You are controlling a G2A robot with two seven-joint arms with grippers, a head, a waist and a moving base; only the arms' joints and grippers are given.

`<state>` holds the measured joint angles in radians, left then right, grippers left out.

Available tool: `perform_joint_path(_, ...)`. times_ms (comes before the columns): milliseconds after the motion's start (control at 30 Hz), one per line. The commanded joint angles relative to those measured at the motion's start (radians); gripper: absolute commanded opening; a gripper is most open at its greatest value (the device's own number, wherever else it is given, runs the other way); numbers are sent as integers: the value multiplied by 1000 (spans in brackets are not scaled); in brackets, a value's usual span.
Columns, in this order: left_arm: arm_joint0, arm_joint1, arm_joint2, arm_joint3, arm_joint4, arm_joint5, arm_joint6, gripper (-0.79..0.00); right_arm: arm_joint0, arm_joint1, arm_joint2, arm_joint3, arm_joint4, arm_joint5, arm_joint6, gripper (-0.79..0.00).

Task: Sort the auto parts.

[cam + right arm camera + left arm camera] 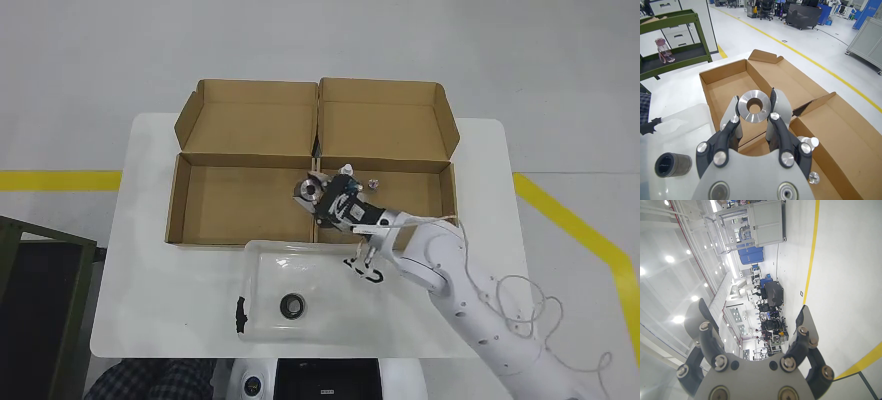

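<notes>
Two open cardboard boxes sit side by side at the far part of the white tabletop (150, 250), their lids folded back. The right gripper (754, 94) is clamped on a machined steel disc with a central hole (751, 118), one finger on each side of its rim. In the top view the right gripper (312, 190) holds this disc (307, 187) over the left box (240, 205), at the end next to the wall it shares with the right box (410, 205). The disc is well clear of the box floor.

Inside the right box (838, 132) lie a small white plastic part (808, 141) and a small round metal knob (814, 177), apart from each other; the knob (372, 183) rests close to the box's far wall.

Near the robot, just in front of the boxes, stands a clear plastic bin (250, 250). A dark cylindrical bushing (293, 305) stands upright in it, its hollow bore visible in the right wrist view (672, 164).

The left gripper (753, 306) has its fingers spread wide with nothing between them, pointed at the workshop floor and ceiling lights, away from the tabletop.
</notes>
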<state>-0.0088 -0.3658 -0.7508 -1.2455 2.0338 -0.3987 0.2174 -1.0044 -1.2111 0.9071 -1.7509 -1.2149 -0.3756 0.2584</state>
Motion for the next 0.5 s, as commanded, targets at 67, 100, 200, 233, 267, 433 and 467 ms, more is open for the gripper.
perform_joint_path(67,0,0,0,0,0,0,0,0,62,-19,-51,46,-23,17,41,-785)
perform_joint_path(100,0,0,0,0,0,0,0,0,77,-24,-63,56,-25,20,51,-785)
perform_joint_path(200,0,0,0,0,0,0,0,0,123,-41,-101,89,-39,29,80,-785)
perform_joint_path(233,0,0,0,0,0,0,0,0,137,-46,-113,100,-43,30,90,-785)
perform_joint_path(267,0,0,0,0,0,0,0,0,151,-52,-125,111,-47,33,98,-785)
perform_joint_path(433,0,0,0,0,0,0,0,0,215,-81,-175,178,-59,50,135,-785)
perform_joint_path(467,0,0,0,0,0,0,0,0,226,-86,-184,191,-58,52,142,-785)
